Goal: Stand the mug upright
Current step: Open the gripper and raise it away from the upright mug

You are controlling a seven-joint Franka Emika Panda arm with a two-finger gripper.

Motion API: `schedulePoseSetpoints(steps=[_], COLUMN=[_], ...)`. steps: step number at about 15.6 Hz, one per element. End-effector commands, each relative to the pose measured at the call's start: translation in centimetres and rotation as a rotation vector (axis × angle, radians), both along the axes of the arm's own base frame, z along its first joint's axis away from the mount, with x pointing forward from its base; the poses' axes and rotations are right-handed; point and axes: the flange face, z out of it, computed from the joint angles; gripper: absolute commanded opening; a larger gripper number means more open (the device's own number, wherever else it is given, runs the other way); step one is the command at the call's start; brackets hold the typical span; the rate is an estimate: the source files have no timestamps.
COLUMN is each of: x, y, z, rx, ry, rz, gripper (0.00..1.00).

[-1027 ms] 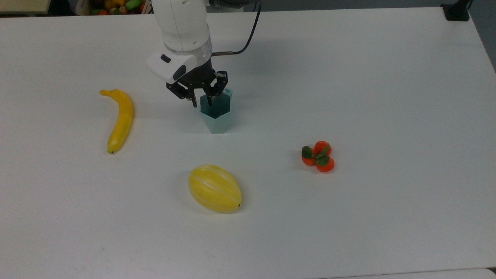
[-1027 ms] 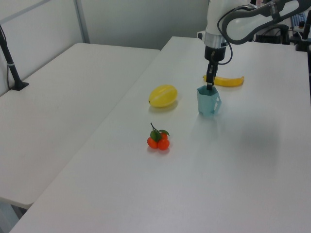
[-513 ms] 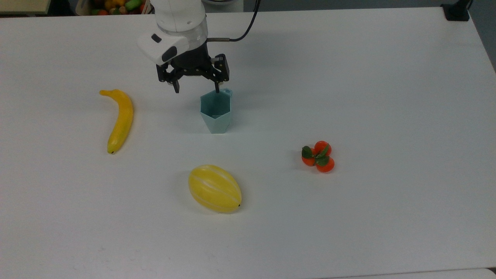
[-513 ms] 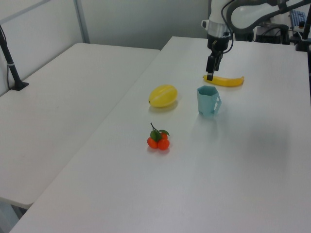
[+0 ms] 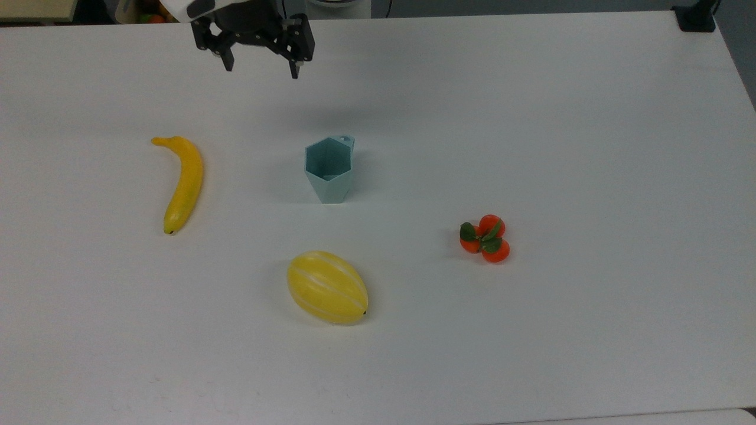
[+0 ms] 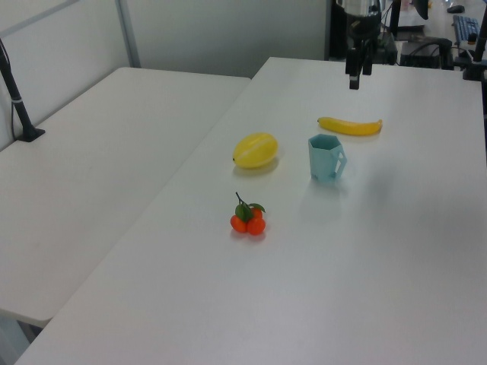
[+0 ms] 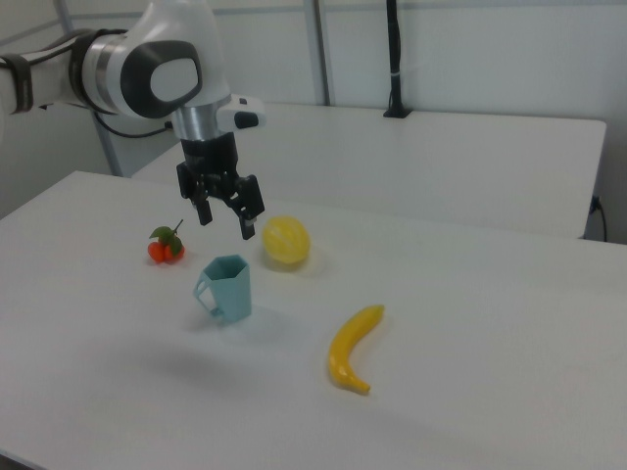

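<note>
One mug (image 5: 329,171) stands upright on the bench (image 5: 531,118), well below my tool (image 5: 260,64), whose fingers are spread wide and hold nothing.

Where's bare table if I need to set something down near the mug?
Widest bare stretch: the top view's right, beyond the orange tangerine cluster. Also open: near edge below the yellow melon. Tighter: between the yellow banana, upright pale teal faceted mug and melon. The open gripper hangs behind the mug.
</note>
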Motion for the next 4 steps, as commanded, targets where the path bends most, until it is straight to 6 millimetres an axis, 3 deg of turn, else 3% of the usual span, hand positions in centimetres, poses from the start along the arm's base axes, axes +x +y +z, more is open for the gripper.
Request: schedulePoseSetpoints(steps=[1, 4], x=[-0.97, -0.95], y=[-1.80, -1.74], z=[1.72, 1.73], rx=[-0.010, -0.013], ry=[-0.011, -0.013], rz=[-0.056, -0.059], gripper=[1.00, 1.00])
